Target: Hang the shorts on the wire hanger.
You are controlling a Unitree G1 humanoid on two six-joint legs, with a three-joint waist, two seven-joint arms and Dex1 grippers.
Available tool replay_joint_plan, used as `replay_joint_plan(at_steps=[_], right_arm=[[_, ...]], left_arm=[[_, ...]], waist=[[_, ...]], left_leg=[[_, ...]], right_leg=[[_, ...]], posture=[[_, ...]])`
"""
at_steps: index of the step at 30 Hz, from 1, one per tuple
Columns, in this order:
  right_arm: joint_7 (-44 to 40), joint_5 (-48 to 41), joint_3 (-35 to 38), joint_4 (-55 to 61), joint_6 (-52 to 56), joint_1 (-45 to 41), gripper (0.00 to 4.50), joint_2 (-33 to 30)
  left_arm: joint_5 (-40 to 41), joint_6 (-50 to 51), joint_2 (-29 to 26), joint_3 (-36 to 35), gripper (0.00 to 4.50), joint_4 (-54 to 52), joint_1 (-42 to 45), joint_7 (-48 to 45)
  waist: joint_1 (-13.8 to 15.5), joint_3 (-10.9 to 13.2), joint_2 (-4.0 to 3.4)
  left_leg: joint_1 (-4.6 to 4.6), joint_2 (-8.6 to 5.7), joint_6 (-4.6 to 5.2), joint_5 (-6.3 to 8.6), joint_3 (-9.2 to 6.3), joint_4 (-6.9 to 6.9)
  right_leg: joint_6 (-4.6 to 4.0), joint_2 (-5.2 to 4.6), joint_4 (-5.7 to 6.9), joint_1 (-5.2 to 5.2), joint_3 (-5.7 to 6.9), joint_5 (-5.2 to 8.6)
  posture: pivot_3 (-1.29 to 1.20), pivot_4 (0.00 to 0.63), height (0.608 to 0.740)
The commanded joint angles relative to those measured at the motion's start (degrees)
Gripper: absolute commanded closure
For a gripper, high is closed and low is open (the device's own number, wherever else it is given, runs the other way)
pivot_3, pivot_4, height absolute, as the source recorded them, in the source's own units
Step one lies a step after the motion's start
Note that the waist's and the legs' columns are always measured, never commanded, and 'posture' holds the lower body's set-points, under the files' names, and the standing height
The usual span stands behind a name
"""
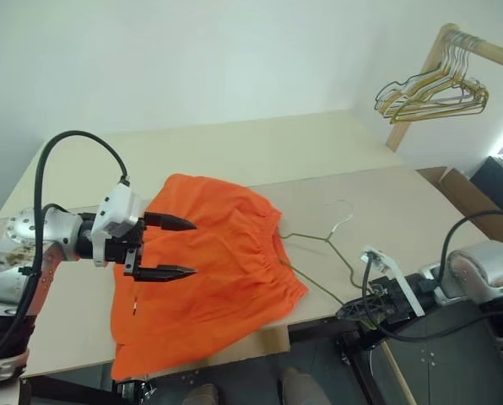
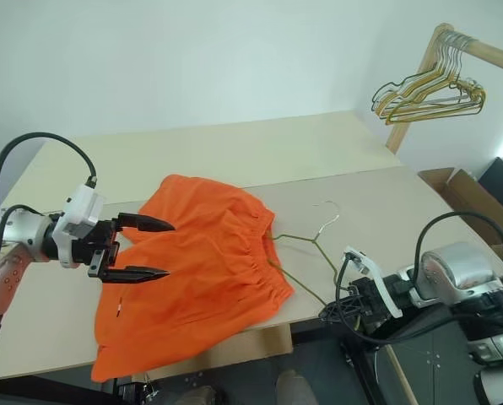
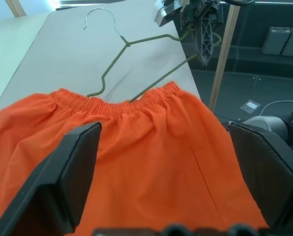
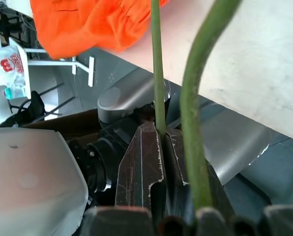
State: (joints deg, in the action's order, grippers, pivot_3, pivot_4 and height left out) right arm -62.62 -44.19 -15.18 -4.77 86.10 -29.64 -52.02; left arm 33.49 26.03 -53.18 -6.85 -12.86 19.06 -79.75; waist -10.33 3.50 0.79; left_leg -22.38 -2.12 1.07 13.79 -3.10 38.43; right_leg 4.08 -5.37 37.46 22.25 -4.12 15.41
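Note:
The orange shorts lie spread on the table, their lower hem hanging over the front edge. The thin greenish wire hanger lies flat to their right, hook pointing away. One end of it disappears at the gathered waistband; I cannot tell whether it is inside or beneath. My right gripper sits at the table's front edge, shut on the hanger's near corner. My left gripper hovers over the left part of the shorts, open and holding nothing.
A wooden rack at the back right carries a bunch of gold and dark wire hangers. A cardboard box stands beyond the table's right end. Bare tabletop stretches behind the shorts and around the hanger's hook.

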Motion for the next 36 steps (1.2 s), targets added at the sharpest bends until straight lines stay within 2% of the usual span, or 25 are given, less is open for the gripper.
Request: replay_joint_plan(at_steps=[1, 6, 11, 21, 28, 36], right_arm=[[3.93, 3.16, 1.44, -6.71, -1.39, -5.05, 4.5, 4.78], [7.77, 5.59, 3.93, -14.78, -0.87, -8.83, 4.5, 11.3], [3.99, 3.38, 2.52, -11.37, -0.11, -8.23, 4.5, 11.45], [5.07, 8.42, 4.42, -25.19, -4.53, -15.13, 4.5, 17.75], [-2.26, 7.62, -1.23, -18.52, -4.99, -12.59, 4.5, 15.81], [0.97, 12.68, 1.22, -31.22, -9.39, -18.22, 4.5, 20.86]], left_arm=[[0.18, -1.25, -0.17, -0.5, 0.03, -0.66, 1.44, 0.47], [0.1, -1.56, 0.0, -0.33, 0.03, -0.68, 1.42, 0.76], [0.25, -1.92, -0.34, -0.81, 0.03, -0.84, 0.87, 0.79], [-0.03, -2.4, -0.24, -0.52, 0.03, -0.71, 0.95, 1.16], [-0.06, -3.03, -0.54, -0.76, 0.03, -0.63, 0.44, 1.06], [-0.29, -3.6, -0.69, -0.95, 0.03, -0.53, -0.08, 0.93]], waist=[[-0.12, -0.02, -0.03], [0.08, -0.02, -0.04], [0.43, -0.03, -0.05], [-0.19, -0.06, -0.07], [0.02, -0.07, -0.08], [-0.48, -0.15, -0.09]], left_leg=[[0.0, -0.01, 0.0, 0.0, 0.0, -0.01], [-0.05, -0.04, 0.0, 0.0, -0.03, -0.02], [-0.09, -0.09, 0.0, 0.0, -0.05, 0.0], [-0.04, -0.07, -0.01, 0.0, -0.05, -0.01], [-0.06, -0.09, -0.01, 0.0, -0.07, -0.01], [-0.01, -0.08, -0.01, -0.01, -0.07, -0.01]], right_leg=[[0.0, -0.01, 0.02, 0.01, -0.01, 0.0], [-0.01, -0.03, 0.04, 0.06, 0.0, 0.0], [-0.01, -0.1, 0.02, 0.06, 0.02, 0.0], [-0.01, -0.01, 0.08, 0.07, 0.01, -0.01], [-0.01, -0.05, 0.07, 0.06, 0.04, -0.01], [-0.01, -0.01, 0.12, 0.08, 0.01, -0.01]], posture=[[-0.17, 0.022, 0.74], [-0.16, 0.017, 0.74], [-0.15, 0.013, 0.74], [-0.14, 0.008, 0.74], [-0.12, 0.003, 0.74], [-0.12, 0.0, 0.74]])
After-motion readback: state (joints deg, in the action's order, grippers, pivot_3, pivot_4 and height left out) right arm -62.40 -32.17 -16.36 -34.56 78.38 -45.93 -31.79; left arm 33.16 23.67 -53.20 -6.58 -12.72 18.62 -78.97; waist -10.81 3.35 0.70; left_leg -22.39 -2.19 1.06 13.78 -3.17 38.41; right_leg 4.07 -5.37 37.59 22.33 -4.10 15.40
